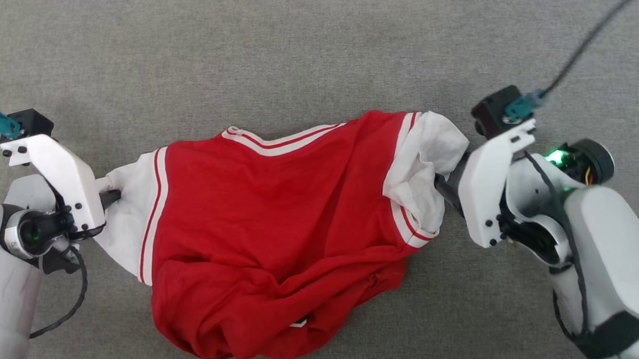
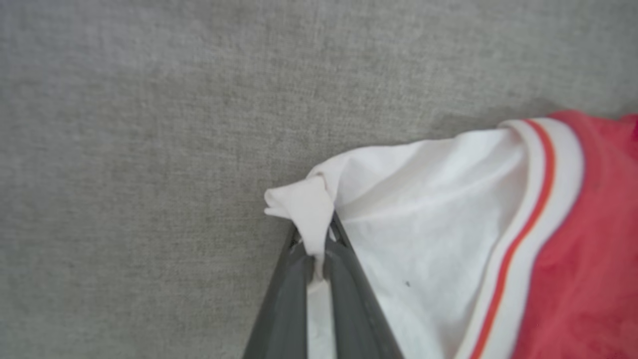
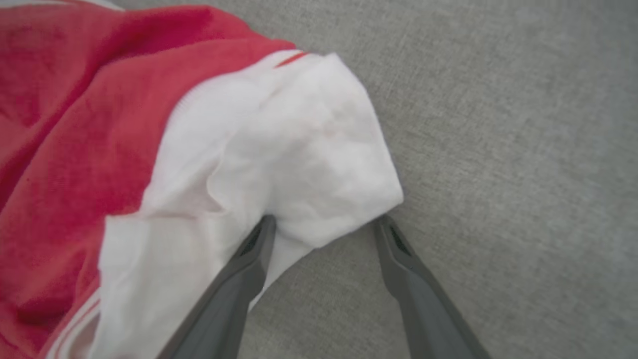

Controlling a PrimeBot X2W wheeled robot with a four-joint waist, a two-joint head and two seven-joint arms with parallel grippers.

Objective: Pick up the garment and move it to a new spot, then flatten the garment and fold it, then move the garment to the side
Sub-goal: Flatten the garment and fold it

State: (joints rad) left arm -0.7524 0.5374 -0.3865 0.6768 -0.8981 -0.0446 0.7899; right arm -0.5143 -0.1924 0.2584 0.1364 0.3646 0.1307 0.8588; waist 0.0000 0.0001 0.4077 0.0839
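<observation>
The left gripper (image 2: 315,239) pinches the shirt's (image 2: 438,239) white sleeve at six o'clock; red body at four.

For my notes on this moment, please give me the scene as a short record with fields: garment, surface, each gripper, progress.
garment: red T-shirt with white sleeves, crumpled, lying on the surface
surface: grey woven cloth
left gripper: shut on a pinch of the left white sleeve
right gripper: open, one finger on each side of the right white sleeve corner
progress: not flattened, not folded
</observation>
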